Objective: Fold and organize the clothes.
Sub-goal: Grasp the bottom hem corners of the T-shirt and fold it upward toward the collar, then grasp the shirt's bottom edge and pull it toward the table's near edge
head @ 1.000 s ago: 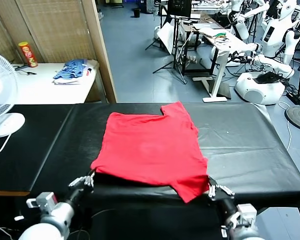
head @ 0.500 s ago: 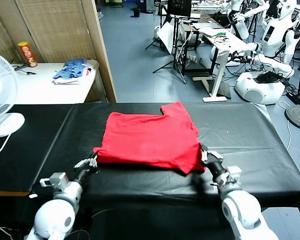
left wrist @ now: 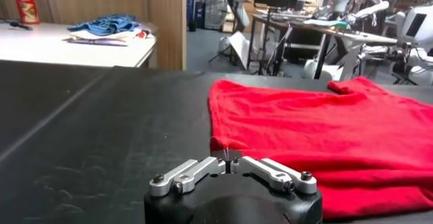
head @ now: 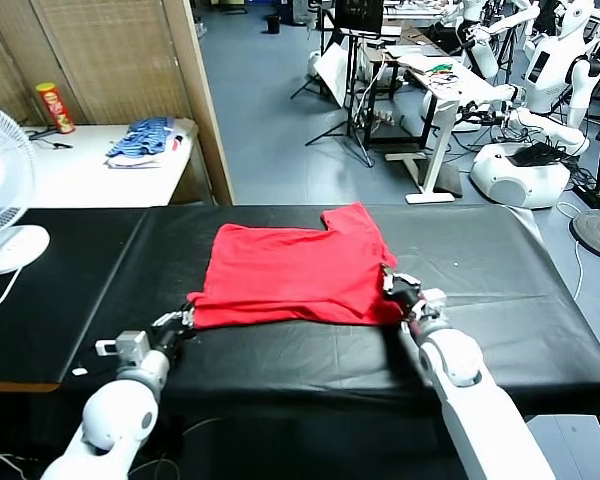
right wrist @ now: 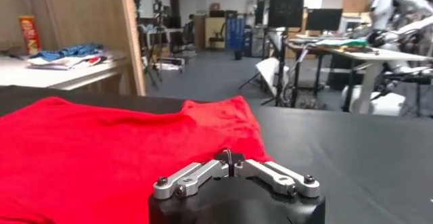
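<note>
Head view: the left end effector [head: 180, 322] sits at the near-left folded edge of the bright red cotton T-shirt [head: 295, 275], the right end effector [head: 398, 288] at its right edge, on the black-covered desk [head: 500, 290].

Left wrist view: tips together, pinching a small red fold [left wrist: 226, 152].

Right wrist view: tips nearly meet on the cloth; grip unclear.

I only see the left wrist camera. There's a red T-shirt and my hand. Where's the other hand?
Observer: The right hand is at the red T-shirt's right edge, low over the black table.
Operator: Is anything else on the table?
Observer: Yes, a white fan stands at its far left end.
Operator: Is the shirt in the middle?
Observer: About, with bare table on both sides.
</note>
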Robot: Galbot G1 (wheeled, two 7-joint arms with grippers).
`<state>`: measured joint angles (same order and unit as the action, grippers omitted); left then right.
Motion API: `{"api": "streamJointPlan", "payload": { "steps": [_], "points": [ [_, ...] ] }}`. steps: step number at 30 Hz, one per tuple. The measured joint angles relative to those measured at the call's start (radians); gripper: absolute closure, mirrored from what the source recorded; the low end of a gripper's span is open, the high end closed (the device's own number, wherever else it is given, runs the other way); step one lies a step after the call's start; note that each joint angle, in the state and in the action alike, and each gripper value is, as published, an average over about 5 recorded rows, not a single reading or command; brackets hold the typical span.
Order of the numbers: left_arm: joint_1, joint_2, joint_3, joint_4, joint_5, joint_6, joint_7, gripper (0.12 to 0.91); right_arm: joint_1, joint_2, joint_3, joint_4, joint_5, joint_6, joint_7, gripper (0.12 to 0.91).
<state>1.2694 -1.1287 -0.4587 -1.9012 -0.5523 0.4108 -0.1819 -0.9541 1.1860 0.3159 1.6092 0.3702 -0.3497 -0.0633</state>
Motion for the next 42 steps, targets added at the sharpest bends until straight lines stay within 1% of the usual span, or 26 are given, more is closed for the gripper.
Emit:
{"api": "streamJointPlan", "payload": {
  "steps": [1,2,4,5,6,8,9,12,13,16,18,20,22,23,25,26,28,29,30,32,33,34,36,37,39,42],
  "points": [
    [-0.001,0.000,0.000,0.000,0.000,0.001,0.000,0.846,-0.014,-0.009,0.006,0.020,0.007,-0.012,-0.001,0.680],
    [0.000,-0.001,0.000,0.000,-0.001,0.001,0.000,0.805,-0.031,-0.018,0.012,0.042,0.015,-0.022,0.000,0.613],
    [0.006,0.001,-0.003,-0.004,-0.001,0.002,0.001,0.698,-0.072,-0.039,0.028,0.093,0.032,-0.037,0.001,0.513],
    [0.010,0.001,-0.006,-0.006,-0.001,0.002,0.001,0.647,-0.095,-0.049,0.037,0.119,0.037,-0.041,0.002,0.446],
    [0.014,0.002,-0.009,-0.009,-0.001,0.001,0.002,0.580,-0.118,-0.058,0.047,0.142,0.041,-0.043,0.002,0.396],
    [0.025,0.003,-0.016,-0.016,-0.002,0.001,0.005,0.480,-0.163,-0.073,0.064,0.181,0.041,-0.042,0.002,0.303],
    [0.032,0.003,-0.018,-0.019,-0.003,0.000,0.008,0.414,-0.184,-0.077,0.072,0.196,0.039,-0.040,0.001,0.272],
    [0.055,0.001,-0.026,-0.033,-0.011,-0.002,0.018,0.284,-0.239,-0.083,0.091,0.232,0.029,-0.029,-0.002,0.233],
    [0.064,0.000,-0.028,-0.039,-0.017,-0.002,0.022,0.259,-0.254,-0.083,0.095,0.240,0.023,-0.026,-0.003,0.232],
    [0.088,-0.002,-0.033,-0.050,-0.041,-0.002,0.036,0.236,-0.287,-0.082,0.098,0.251,0.006,-0.019,-0.007,0.253],
    [0.099,-0.004,-0.034,-0.052,-0.060,-0.001,0.043,0.233,-0.301,-0.079,0.098,0.254,-0.001,-0.019,-0.007,0.294],
    [0.105,-0.005,-0.036,-0.051,-0.077,0.002,0.046,0.233,-0.312,-0.075,0.097,0.256,-0.004,-0.019,-0.006,0.359],
    [0.109,-0.007,-0.037,-0.049,-0.090,0.006,0.047,0.238,-0.321,-0.072,0.098,0.259,-0.006,-0.019,-0.004,0.423],
    [0.111,-0.007,-0.038,-0.048,-0.094,0.008,0.048,0.248,-0.325,-0.071,0.099,0.260,-0.008,-0.018,-0.003,0.469],
    [0.114,-0.008,-0.038,-0.047,-0.099,0.010,0.052,0.301,-0.332,-0.068,0.101,0.262,-0.011,-0.016,-0.001,0.545],
    [0.115,-0.009,-0.038,-0.046,-0.102,0.012,0.054,0.342,-0.335,-0.066,0.102,0.263,-0.013,-0.014,0.000,0.603],
    [0.115,-0.010,-0.038,-0.045,-0.108,0.014,0.058,0.450,-0.338,-0.065,0.105,0.266,-0.016,-0.012,0.003,0.697],
    [0.116,-0.010,-0.038,-0.044,-0.109,0.014,0.060,0.500,-0.340,-0.064,0.107,0.269,-0.017,-0.011,0.004,0.760],
    [0.115,-0.010,-0.037,-0.043,-0.109,0.015,0.061,0.567,-0.342,-0.064,0.108,0.272,-0.017,-0.011,0.007,0.806],
    [0.116,-0.009,-0.036,-0.042,-0.105,0.015,0.061,0.668,-0.344,-0.065,0.112,0.279,-0.013,-0.013,0.011,0.873],
    [0.117,-0.008,-0.036,-0.043,-0.102,0.015,0.061,0.735,-0.346,-0.066,0.113,0.284,-0.009,-0.014,0.014,0.890],
    [0.118,-0.005,-0.036,-0.045,-0.099,0.015,0.060,0.786,-0.347,-0.068,0.115,0.287,-0.005,-0.015,0.016,0.893],
    [0.124,0.001,-0.035,-0.052,-0.090,0.015,0.058,0.866,-0.350,-0.073,0.117,0.293,0.004,-0.018,0.021,0.897],
    [0.128,0.005,-0.035,-0.056,-0.085,0.015,0.058,0.889,-0.353,-0.075,0.119,0.297,0.009,-0.019,0.024,0.897],
    [0.135,0.014,-0.034,-0.065,-0.073,0.015,0.057,0.903,-0.359,-0.080,0.124,0.305,0.018,-0.028,0.034,0.897],
    [0.147,0.029,-0.036,-0.079,-0.053,0.020,0.052,0.904,-0.376,-0.090,0.133,0.329,0.027,-0.067,0.065,0.897]
  ]
}}
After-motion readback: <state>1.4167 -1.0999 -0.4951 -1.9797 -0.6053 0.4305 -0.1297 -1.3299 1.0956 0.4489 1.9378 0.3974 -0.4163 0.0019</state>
